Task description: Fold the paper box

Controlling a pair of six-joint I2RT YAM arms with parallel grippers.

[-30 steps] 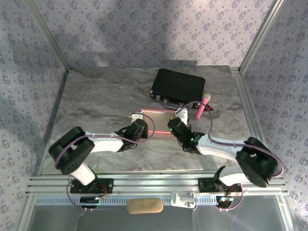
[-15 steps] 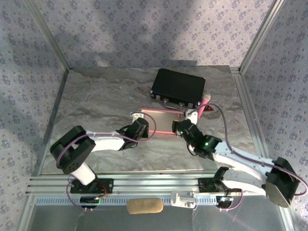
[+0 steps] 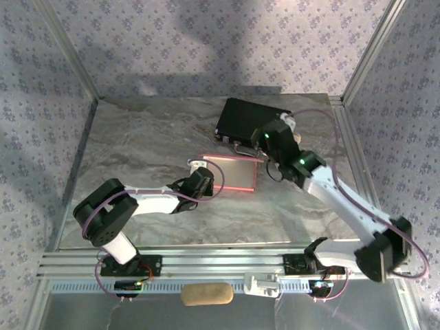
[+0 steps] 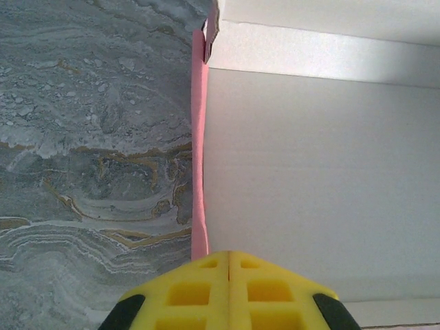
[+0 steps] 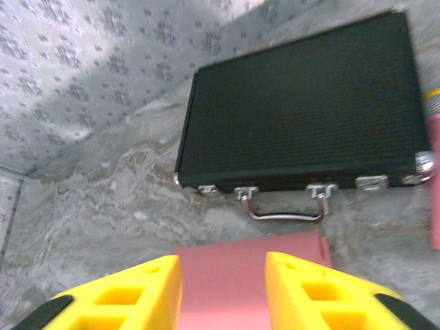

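Left pincer (image 4: 229,258) closed beside the paper box (image 4: 316,179), cropped by the frame; right pincer (image 5: 223,265) parted over it.

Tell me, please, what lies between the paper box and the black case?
Right wrist view: bare table separates paper box and black case, apart from its handle.

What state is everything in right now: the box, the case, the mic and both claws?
Paper box: on the table, left wall raised, pale inside showing.
Case: closed, lying flat.
Mic: lying beside the case.
Left gripper: shut, at the box's left wall.
Right gripper: open, holding nothing.
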